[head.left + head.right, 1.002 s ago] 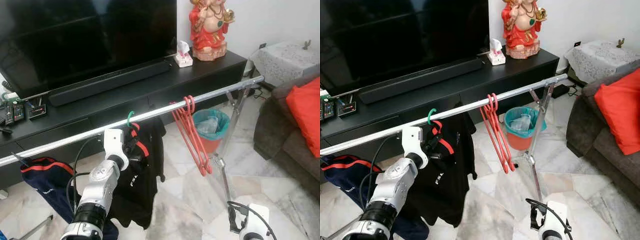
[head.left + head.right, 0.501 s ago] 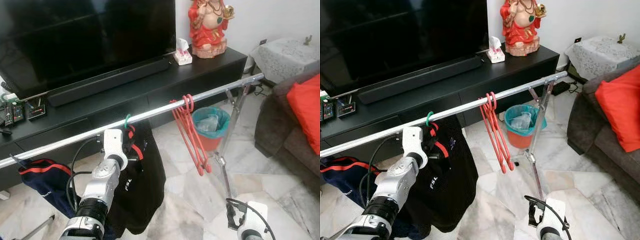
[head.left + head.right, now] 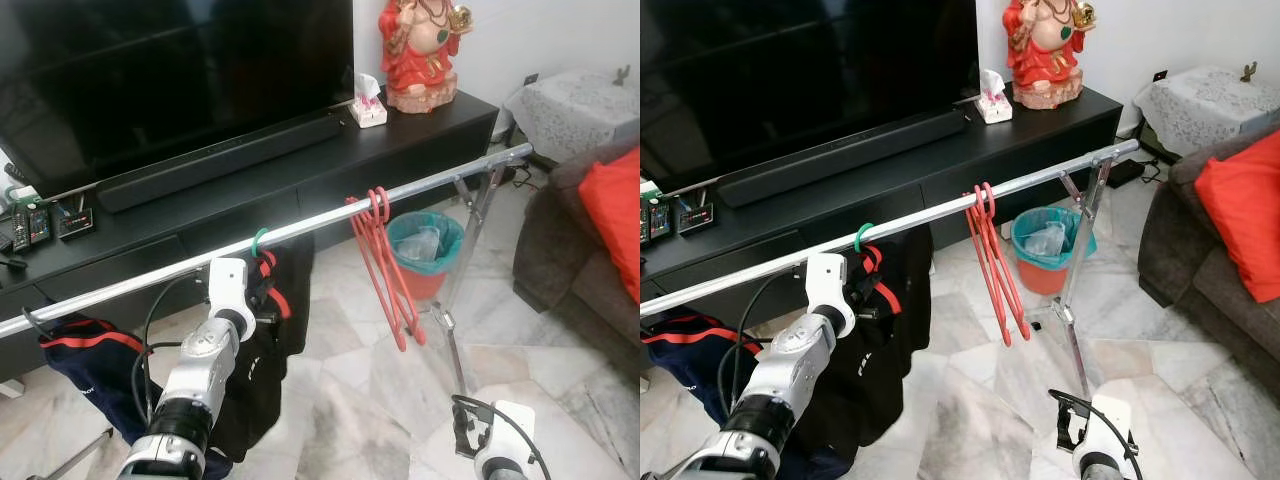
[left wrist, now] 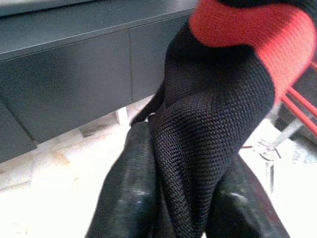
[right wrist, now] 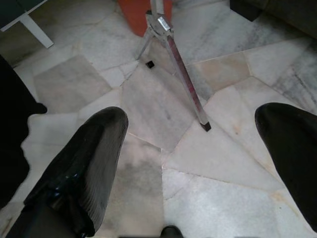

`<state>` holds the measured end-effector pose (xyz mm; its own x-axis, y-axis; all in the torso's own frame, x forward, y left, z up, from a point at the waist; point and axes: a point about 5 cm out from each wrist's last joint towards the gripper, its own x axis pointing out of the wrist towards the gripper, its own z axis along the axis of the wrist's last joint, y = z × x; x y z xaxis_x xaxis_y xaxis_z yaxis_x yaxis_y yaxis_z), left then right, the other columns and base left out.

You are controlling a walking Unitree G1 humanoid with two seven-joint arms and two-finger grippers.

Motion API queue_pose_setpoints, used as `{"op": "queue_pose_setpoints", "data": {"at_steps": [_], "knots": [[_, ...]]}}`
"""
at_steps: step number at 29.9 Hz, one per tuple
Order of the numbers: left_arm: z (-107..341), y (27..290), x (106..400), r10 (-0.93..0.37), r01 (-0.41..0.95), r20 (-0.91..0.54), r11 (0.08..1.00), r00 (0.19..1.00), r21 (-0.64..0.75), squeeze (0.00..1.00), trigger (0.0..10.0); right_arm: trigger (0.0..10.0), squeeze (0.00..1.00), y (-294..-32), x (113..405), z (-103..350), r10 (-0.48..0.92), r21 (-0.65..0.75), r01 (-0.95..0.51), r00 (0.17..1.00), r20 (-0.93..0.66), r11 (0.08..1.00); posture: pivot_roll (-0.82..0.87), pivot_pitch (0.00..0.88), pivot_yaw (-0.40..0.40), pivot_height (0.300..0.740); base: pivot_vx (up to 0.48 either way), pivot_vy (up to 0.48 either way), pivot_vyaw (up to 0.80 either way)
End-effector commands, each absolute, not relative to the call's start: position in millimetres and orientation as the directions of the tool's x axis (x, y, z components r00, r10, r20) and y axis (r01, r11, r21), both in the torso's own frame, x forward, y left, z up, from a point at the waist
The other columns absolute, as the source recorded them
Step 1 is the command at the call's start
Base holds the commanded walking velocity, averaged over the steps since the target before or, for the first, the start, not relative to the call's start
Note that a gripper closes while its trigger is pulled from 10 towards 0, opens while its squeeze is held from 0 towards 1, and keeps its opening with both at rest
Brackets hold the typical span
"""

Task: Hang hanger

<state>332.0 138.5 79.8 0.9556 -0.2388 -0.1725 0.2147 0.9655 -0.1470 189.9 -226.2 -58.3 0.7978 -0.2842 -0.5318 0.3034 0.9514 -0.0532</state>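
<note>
The green hanger hook (image 3: 259,239) is over the rail (image 3: 330,221) now, the black-and-red garment (image 3: 262,350) has swung in narrower beneath it, left hand (image 3: 258,296) still clenched on its collar, right hand (image 5: 190,163) spread wide near the floor — hanging looks almost done.

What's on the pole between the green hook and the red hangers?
Nothing. In the left eye view, the silver rail runs bare from the green hanger hook to the red hangers.
</note>
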Motion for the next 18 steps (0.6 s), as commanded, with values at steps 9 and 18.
{"op": "queue_pose_setpoints", "data": {"at_steps": [9,18], "knots": [[87.1,151.2,313.9,-0.32,0.3,-0.121,0.941,0.94,-0.156,1.0,10.0,10.0,0.0,-221.7,194.5,-54.4,-0.282,-0.043,0.301,0.82,-0.499,0.953,-0.06,0.0,0.114,0.74,0.0,0.0,0.0],[105.3,169.9,269.5,-0.524,0.503,-0.098,0.846,0.846,-0.175,1.0,10.0,10.0,0.0,-223.3,193.1,-54.2,-0.277,-0.05,0.291,0.823,-0.497,0.955,-0.03,0.0,0.096,0.74,0.0,0.0,0.0]]}}
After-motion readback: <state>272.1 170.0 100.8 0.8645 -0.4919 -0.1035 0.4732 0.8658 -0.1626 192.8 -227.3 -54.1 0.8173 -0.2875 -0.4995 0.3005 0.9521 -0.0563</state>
